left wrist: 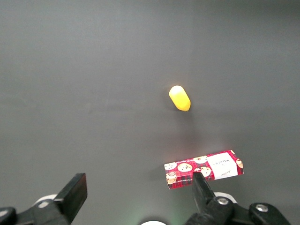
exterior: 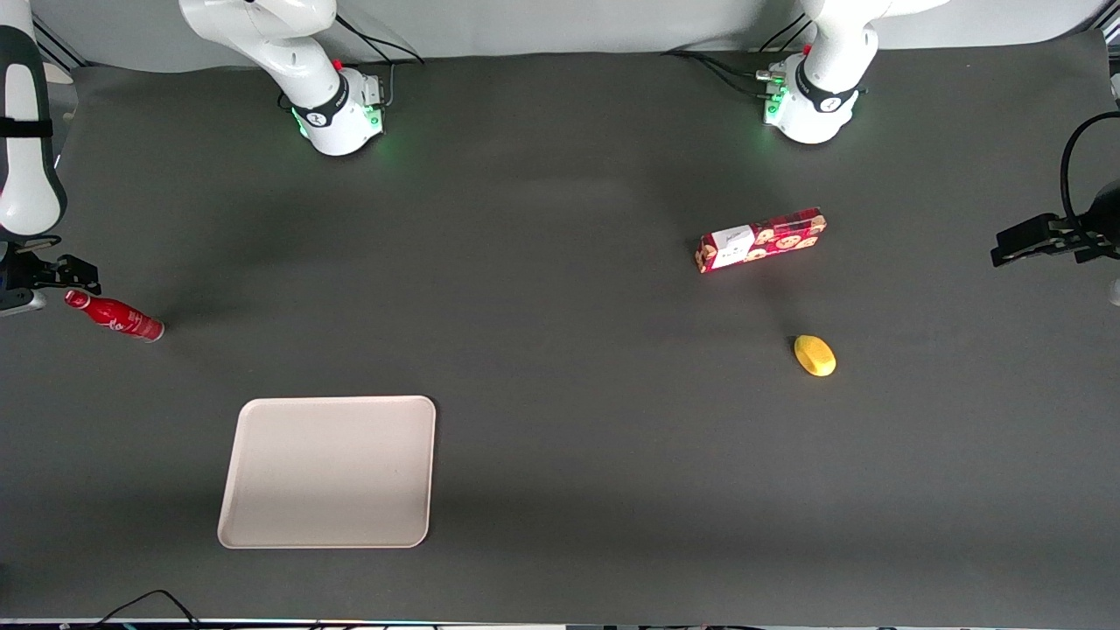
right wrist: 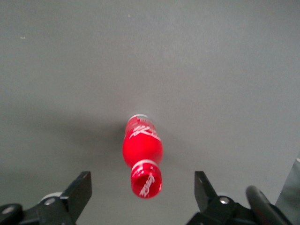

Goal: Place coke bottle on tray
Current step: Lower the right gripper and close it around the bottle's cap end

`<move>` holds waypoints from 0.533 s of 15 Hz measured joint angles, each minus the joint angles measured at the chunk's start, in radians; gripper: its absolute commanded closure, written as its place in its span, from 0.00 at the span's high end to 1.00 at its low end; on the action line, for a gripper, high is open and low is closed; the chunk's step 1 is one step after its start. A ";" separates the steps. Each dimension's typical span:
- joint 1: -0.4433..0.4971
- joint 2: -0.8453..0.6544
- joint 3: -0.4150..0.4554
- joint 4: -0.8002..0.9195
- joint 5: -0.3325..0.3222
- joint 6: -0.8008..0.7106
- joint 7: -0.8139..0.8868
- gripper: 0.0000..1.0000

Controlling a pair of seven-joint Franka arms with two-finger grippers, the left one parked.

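The coke bottle (exterior: 114, 316) is a slim red bottle with white script, and it stands upright on the dark mat at the working arm's end of the table. The right wrist view looks down on its red cap (right wrist: 146, 184). My right gripper (exterior: 52, 278) hangs above the bottle, open and empty. Its two black fingers (right wrist: 79, 187) stand wide apart on either side of the cap and do not touch it. The pale beige tray (exterior: 328, 472) lies flat and empty on the mat, nearer to the front camera than the bottle.
A red cookie box (exterior: 761, 240) lies toward the parked arm's end of the table, with a yellow lemon-like object (exterior: 815, 355) nearer the front camera. Both show in the left wrist view, the box (left wrist: 204, 169) and the yellow object (left wrist: 179, 98).
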 measured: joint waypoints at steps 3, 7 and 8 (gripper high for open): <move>0.000 0.028 0.000 -0.003 0.087 0.035 -0.084 0.76; 0.000 0.058 0.000 -0.003 0.120 0.053 -0.112 0.72; 0.000 0.058 0.000 -0.003 0.120 0.053 -0.112 0.72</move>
